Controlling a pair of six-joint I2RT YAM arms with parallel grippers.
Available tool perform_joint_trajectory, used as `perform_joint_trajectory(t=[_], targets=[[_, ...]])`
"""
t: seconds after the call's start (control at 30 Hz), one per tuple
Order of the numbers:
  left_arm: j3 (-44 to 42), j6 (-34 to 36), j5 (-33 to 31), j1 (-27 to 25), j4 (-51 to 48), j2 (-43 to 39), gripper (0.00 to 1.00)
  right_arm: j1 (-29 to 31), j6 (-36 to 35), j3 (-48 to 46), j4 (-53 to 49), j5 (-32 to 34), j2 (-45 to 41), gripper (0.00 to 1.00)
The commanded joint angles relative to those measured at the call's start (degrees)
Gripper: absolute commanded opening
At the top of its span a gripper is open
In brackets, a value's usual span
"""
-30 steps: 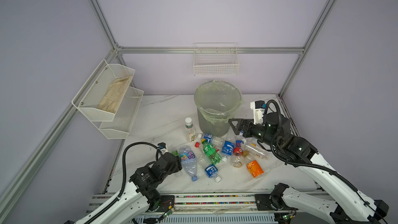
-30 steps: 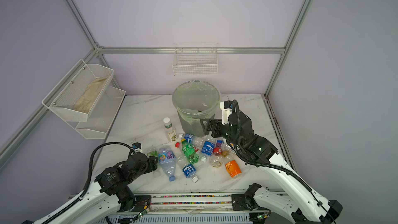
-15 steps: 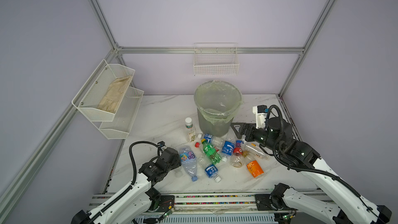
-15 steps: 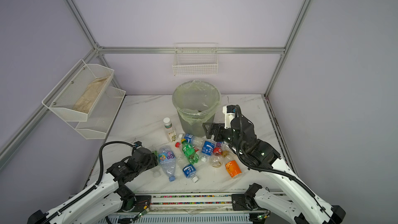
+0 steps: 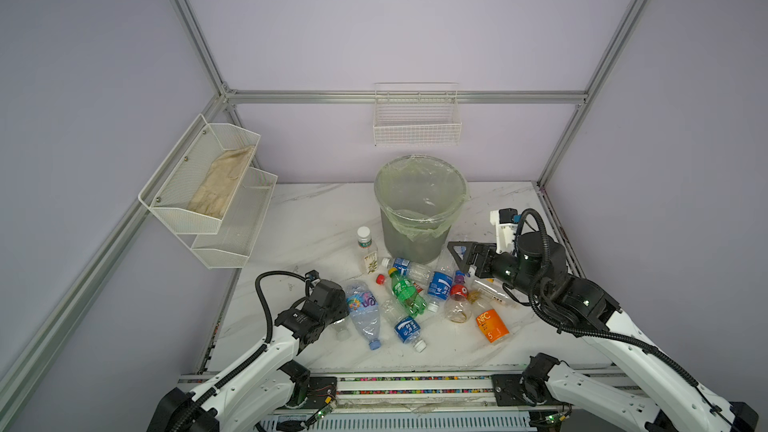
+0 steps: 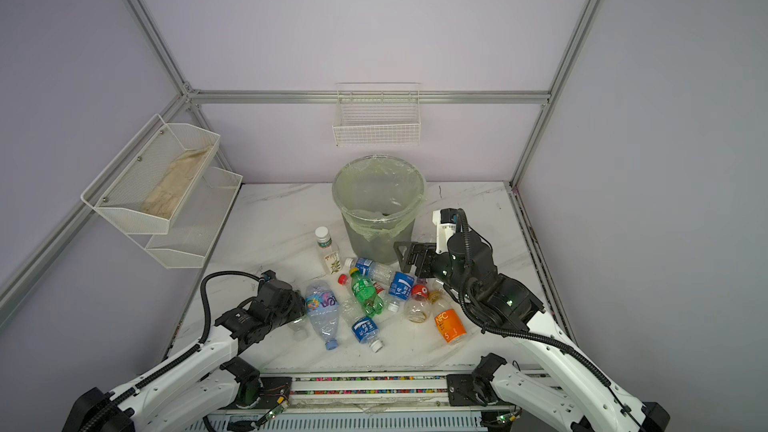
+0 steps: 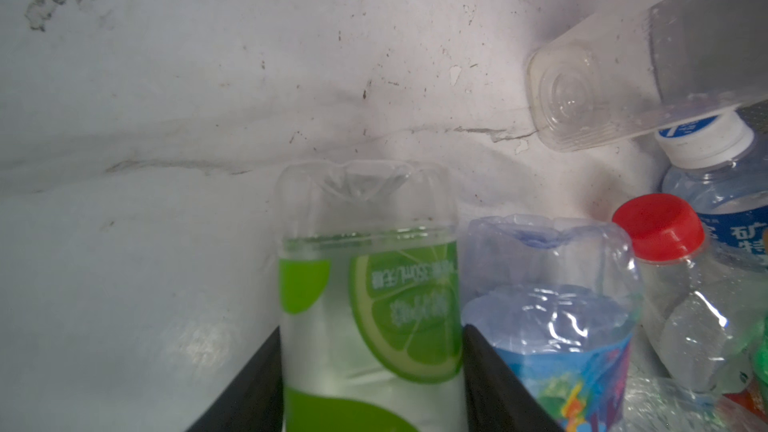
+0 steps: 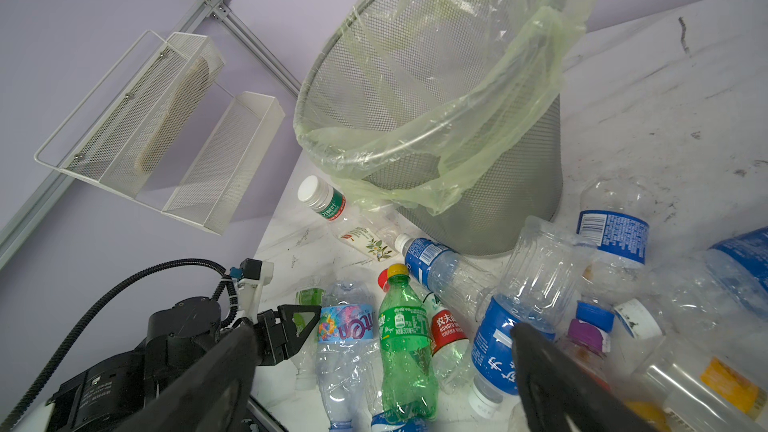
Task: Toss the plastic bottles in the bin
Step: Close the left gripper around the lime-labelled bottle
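Pinched between the black fingers (image 7: 494,371) of the left gripper (image 7: 370,332), apparently touched on both sides: a clear lime-label bottle (image 7: 365,284), lying on the table (image 5: 316,218) at the end of the litter farthest left of the bin (image 5: 411,243) and well apart from it. Just beside one finger, a crumpled bottle (image 7: 548,284) with a multicoloured label. Strewn in front of the bin, the other plastic bottles (image 5: 407,292). Spread wide and empty just right of the bin, the right gripper (image 5: 462,257). Likely trouble from here: a slick, thin-walled bottle squirting out of a shallow pinch on the lift; the crumpled neighbour dragged along; a release short of the bin's tall rim, glancing off the loose green liner (image 8: 519,89) back onto the table.
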Motion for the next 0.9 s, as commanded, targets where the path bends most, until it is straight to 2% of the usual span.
perform_joint_trajectory(t=[0.0, 0.07, 0.33, 0.63, 0.87], targets=[[-1.76, -0.25, 0.86, 0.33, -0.58, 1.17, 0.49, -0.06, 1.02, -1.23, -0.46, 1.00, -0.96, 0.97], [-1.10, -0.45, 0.96, 0.35, -1.48, 1.03, 0.43, -0.06, 1.25, -1.79, -0.34, 0.91, -1.20, 0.97], [2.53, -0.01, 0.24, 0.35, -4.99, -4.55, 0.32, -0.03, 1.96, -2.36, -1.11, 1.29, -2.78, 0.97], [9.98, 1.05, -1.38, 0.33, -12.90, -10.83, 0.31, -0.05, 2.44, -3.04, -1.56, 1.67, -4.23, 0.97], [15.58, 3.62, -1.03, 0.34, -15.11, -15.01, 0.31, -0.06, 2.69, -3.28, -1.95, 1.61, -5.17, 0.97]])
